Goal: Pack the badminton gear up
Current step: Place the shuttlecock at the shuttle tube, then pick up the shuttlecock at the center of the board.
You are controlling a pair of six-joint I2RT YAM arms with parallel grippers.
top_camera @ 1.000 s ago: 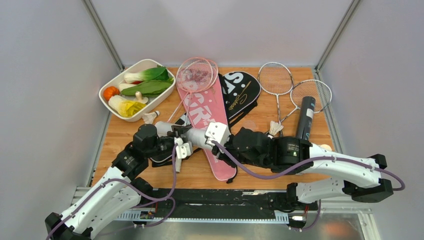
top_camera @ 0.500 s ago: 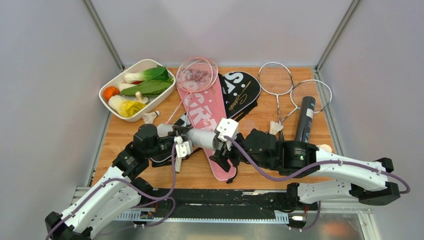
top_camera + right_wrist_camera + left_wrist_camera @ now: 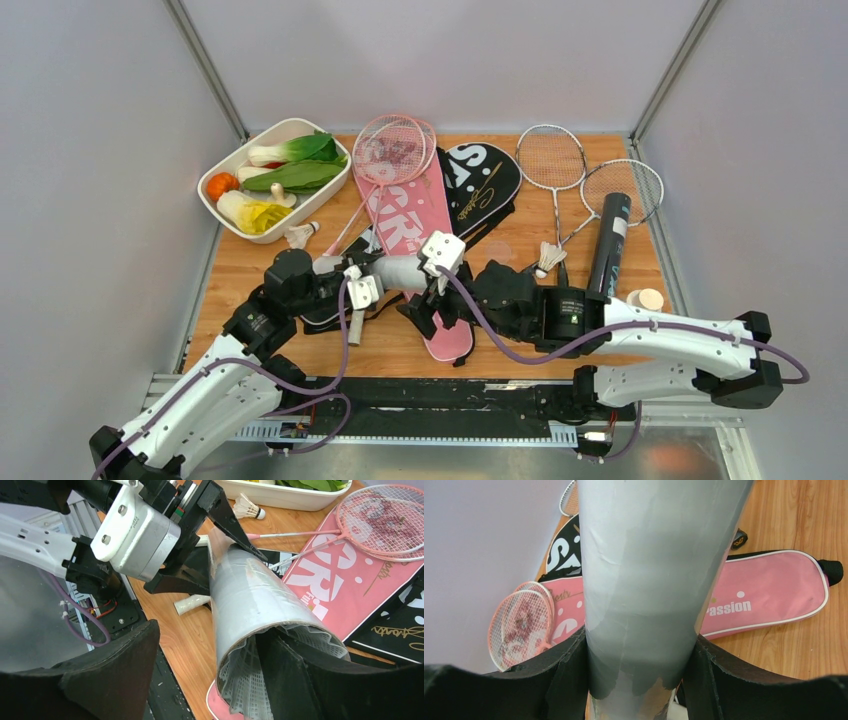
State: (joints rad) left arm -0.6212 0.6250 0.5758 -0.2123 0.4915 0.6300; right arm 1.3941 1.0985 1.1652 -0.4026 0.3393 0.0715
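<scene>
Grey-white cardboard tube [image 3: 400,272] hangs roughly level above the wooden table [image 3: 250,270]. My left gripper [image 3: 357,288] is clenched on its left end, black fingers [image 3: 566,672] pressed against both sides. My right gripper [image 3: 426,296] is released at the tube's open mouth, jaws spread wide, one well clear of the wall and the other just beside it. White plastic shuttlecocks [image 3: 245,685] sit stacked inside that mouth. Under the tube lies the pink racket-shaped "SPORT" cover [image 3: 405,225]. The long black and white tube [image 3: 610,235] is well apart, to the right.
</scene>
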